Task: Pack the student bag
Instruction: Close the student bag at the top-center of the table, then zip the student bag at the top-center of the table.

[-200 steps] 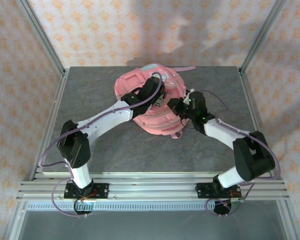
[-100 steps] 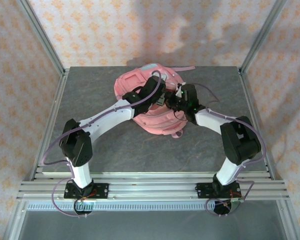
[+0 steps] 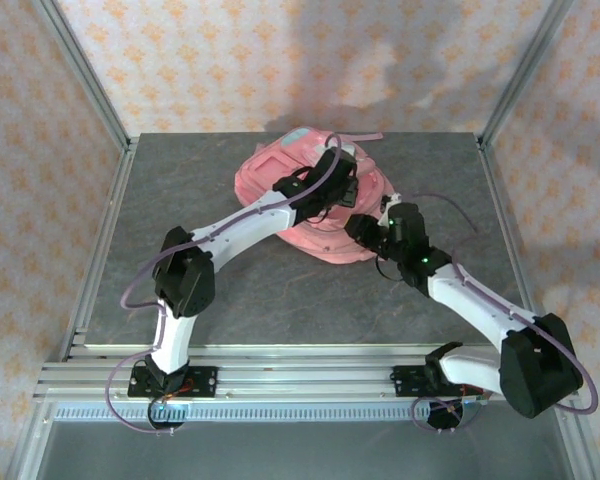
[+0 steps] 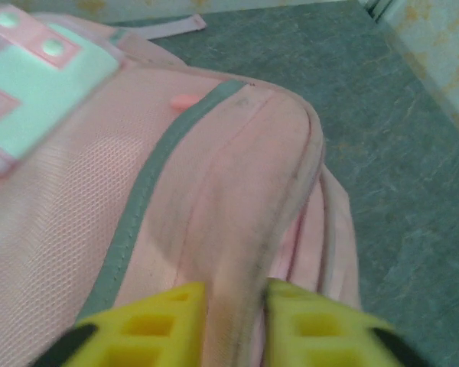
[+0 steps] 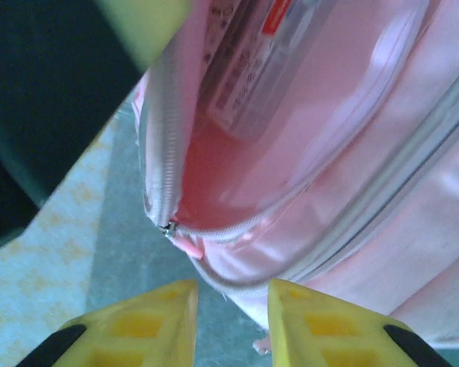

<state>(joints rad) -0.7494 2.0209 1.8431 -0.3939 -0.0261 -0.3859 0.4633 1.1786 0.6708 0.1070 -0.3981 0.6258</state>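
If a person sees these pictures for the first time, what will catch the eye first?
The big pink bag at the far middle of the grey table draws the eye first. In the right wrist view its zip pocket gapes open just beyond the right gripper, with a printed item inside. The left gripper straddles a fabric ridge of the bag.

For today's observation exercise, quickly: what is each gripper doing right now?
Left gripper: open, jaws astride a fold of the student bag.
Right gripper: open, holding nothing, beside the bag's open zip pocket.
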